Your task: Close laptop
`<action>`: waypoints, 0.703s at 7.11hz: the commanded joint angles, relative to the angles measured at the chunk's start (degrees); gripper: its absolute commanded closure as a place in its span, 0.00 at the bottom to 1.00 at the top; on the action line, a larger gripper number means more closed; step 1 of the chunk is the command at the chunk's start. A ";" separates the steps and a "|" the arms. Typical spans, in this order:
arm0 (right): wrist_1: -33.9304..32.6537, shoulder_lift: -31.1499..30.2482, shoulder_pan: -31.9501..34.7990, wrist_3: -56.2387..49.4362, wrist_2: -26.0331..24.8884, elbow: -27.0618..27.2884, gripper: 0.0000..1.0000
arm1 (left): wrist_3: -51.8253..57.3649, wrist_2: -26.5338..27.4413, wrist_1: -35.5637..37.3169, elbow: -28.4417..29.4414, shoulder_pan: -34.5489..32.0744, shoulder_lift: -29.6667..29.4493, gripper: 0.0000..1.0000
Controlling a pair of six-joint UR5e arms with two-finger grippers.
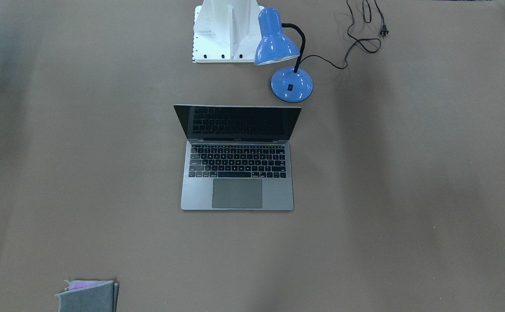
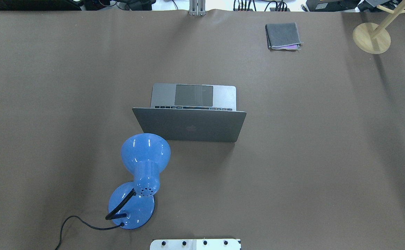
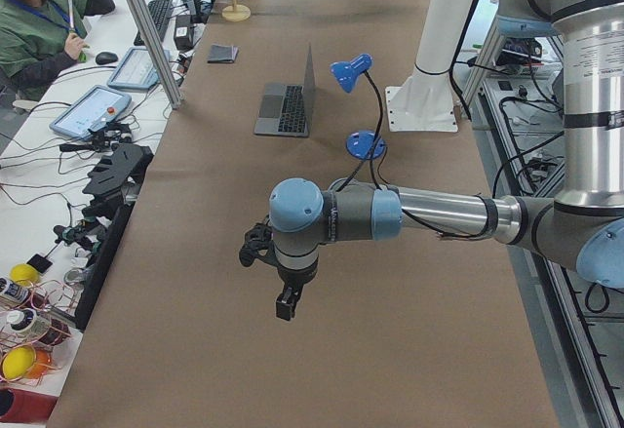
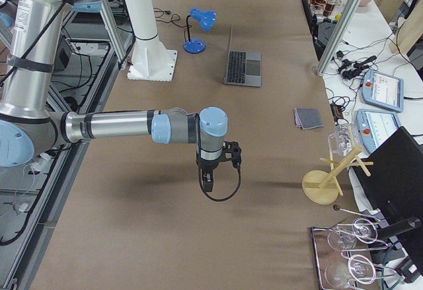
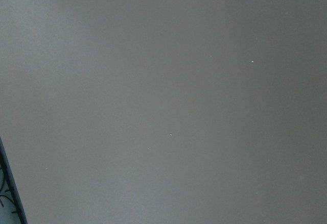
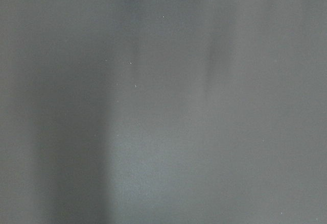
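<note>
The left gripper [image 3: 285, 307] hangs over the bare brown counter [image 3: 390, 350], out at the robot's left end. Only a side view shows it, so I cannot tell if it is open or closed, and I see nothing in it. The right gripper [image 4: 207, 184] hangs the same way over the right end, and I cannot tell about that one either. Both wrist cameras see only the counter, so I think both arms are parked and waiting to start. The laptop [image 2: 188, 124] sits in the middle of the counter, well apart from both grippers. It is open and its lid stands up. The back of the lid, with the logo, faces the robot, and the keys and trackpad lie on the far side. So I think the lid must be pushed away from the robot and down onto the keys. A blue lamp [image 2: 145, 152] stands on the near side, just beside the lid's left corner. The left arm might bump it, so the right arm may have the easier way in. The lamp's black cord [image 1: 360, 41] lies loose near the robot's white base [image 1: 224, 32]. A small grey pouch [image 2: 283, 35] and a wooden stand [image 2: 371, 39] sit far off to the right, not in the way.
</note>
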 commanded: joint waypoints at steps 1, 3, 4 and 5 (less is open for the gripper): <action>0.02 0.01 0.00 -0.04 0.02 0.04 0.00 | 0.00 0.00 -1.92 0.20 0.09 -0.01 0.02; 0.02 0.01 0.00 -0.04 0.02 0.04 0.00 | 0.00 0.09 -2.20 -0.06 0.00 -0.09 0.02; 0.02 0.27 0.00 -0.04 0.02 0.13 0.00 | -0.26 0.09 -2.20 -0.23 0.00 -0.79 0.02; 0.63 0.71 0.00 0.05 -0.07 0.13 0.00 | -0.44 0.00 -3.60 -0.85 0.00 -0.80 0.02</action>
